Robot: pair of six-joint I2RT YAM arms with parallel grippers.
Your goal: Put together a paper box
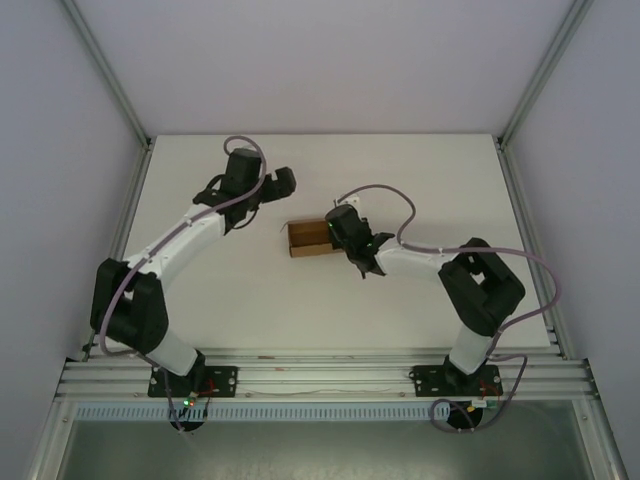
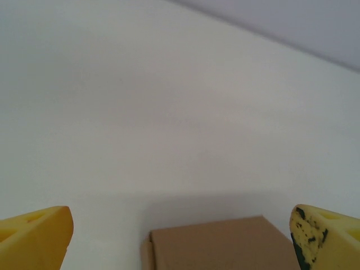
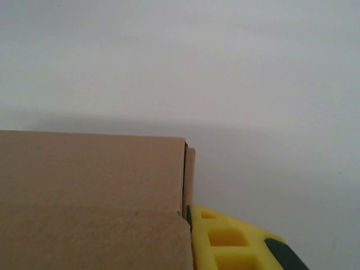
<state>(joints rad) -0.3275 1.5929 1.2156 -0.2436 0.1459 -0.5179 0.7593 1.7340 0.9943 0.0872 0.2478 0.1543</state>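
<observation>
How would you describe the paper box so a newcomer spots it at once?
Look at the white table. Near its middle sits the paper box, with the right pincer at its right end. It is small and low, the sole brown cardboard thing on the white surface.

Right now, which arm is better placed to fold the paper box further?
Right. The right gripper sits at the paper box's right end, a finger beside the cardboard; the left gripper hangs open, apart from the box.
</observation>
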